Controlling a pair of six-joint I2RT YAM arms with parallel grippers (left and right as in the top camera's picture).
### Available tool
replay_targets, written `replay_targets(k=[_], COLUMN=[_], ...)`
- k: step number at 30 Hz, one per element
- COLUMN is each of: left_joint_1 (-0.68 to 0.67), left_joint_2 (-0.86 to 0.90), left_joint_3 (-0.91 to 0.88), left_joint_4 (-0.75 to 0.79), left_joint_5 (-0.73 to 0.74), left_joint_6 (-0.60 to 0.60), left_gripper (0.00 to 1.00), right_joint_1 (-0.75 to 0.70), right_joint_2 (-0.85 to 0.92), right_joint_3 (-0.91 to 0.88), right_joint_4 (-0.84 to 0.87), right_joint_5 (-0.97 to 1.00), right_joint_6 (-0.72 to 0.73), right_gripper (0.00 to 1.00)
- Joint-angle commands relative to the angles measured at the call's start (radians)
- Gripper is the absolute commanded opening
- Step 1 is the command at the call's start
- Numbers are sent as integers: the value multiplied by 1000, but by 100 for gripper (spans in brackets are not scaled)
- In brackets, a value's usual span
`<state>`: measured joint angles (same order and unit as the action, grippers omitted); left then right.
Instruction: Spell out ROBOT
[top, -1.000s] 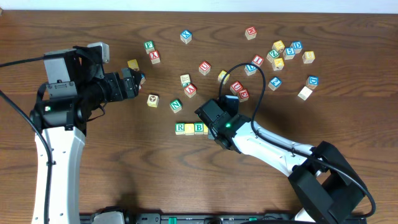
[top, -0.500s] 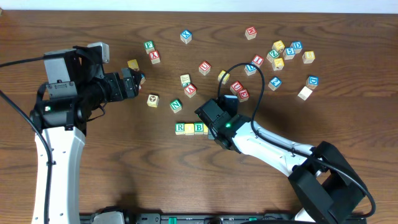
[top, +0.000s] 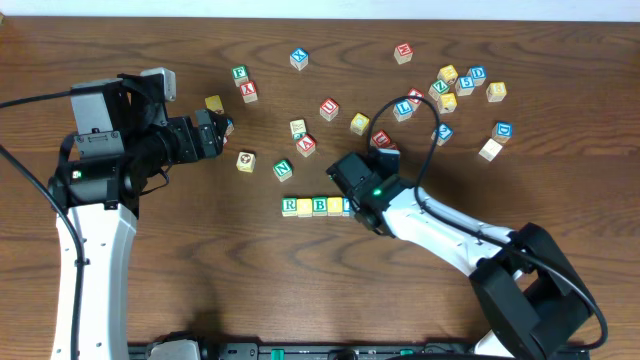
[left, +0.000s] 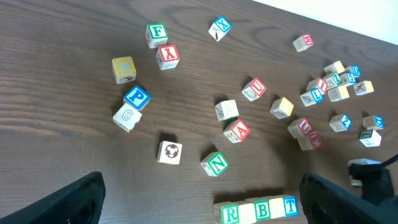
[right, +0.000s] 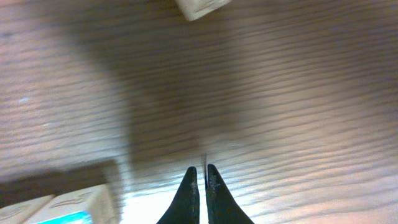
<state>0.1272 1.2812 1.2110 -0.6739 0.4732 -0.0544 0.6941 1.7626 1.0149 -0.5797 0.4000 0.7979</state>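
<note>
Blocks with letters lie scattered over a dark wooden table (top: 220, 290), and five of them stand in a tight row (left: 261, 210) at the lower middle of the left wrist view, side touching side. From left to right the row shows a green R (left: 231, 214), a plain yellow face (left: 247, 212), a green B (left: 262, 210), a second yellow face (left: 277, 207) and a blue T (left: 290, 205). Whether the yellow faces carry a letter cannot be told. In the overhead view the T end of the row is partly hidden under the head of the right arm. The right gripper (right: 200, 179) is pinched together with nothing between its tips, which point at bare wood. A block with a blue patch (right: 62, 208) sits in the lower left corner of its view, apart from the tips, and a pale block (right: 199, 6) sits at the top edge. The left gripper (top: 215, 132) hovers at the upper left of the overhead frame, its fingers (left: 68, 202) spread wide and empty. Loose blocks above the row show a green N (left: 214, 163), a red A (left: 237, 130), a red U (left: 254, 89), a blue X (left: 168, 56), a green F (left: 157, 32), a blue P (left: 136, 98), a 6 (left: 126, 116) and a football picture (left: 169, 152). A cluster (left: 336, 81) at the upper right is too small to read.
</note>
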Motion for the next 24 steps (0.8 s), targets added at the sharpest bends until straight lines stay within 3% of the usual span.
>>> replay_targets(k=[1, 7, 10, 12, 13, 15, 16, 17, 24], left_joint_1=[3, 3, 3, 3, 3, 3, 3, 3, 3], left_joint_2=[0, 0, 0, 0, 0, 0, 0, 0, 0], left_joint_3=[24, 24, 24, 24, 24, 24, 24, 24, 24], left_joint_4=[1, 0, 1, 0, 1, 1, 1, 1, 1], left_joint_5=[13, 13, 13, 13, 13, 13, 13, 13, 13], left_joint_6=[10, 9, 9, 9, 9, 9, 9, 9, 9], left_gripper=[98, 98, 98, 98, 98, 98, 98, 98, 98], right_joint_1=[-27, -43, -46, -45, -45, -45, -45, -45, -45], right_joint_2=[-93, -271, -360, -421, -454, -512, -531, -558, -676], right_joint_3=[14, 14, 14, 14, 14, 14, 14, 14, 14], right_joint_4=[-31, -92, -118, -140, -155, -181, -190, -202, -254], right_joint_5=[60, 92, 97, 112, 121, 138, 143, 146, 147], right_joint_6=[-41, -72, -82, -82, -82, -82, -82, -82, -82], right_gripper=[1, 2, 8, 19, 30, 72, 89, 99, 99])
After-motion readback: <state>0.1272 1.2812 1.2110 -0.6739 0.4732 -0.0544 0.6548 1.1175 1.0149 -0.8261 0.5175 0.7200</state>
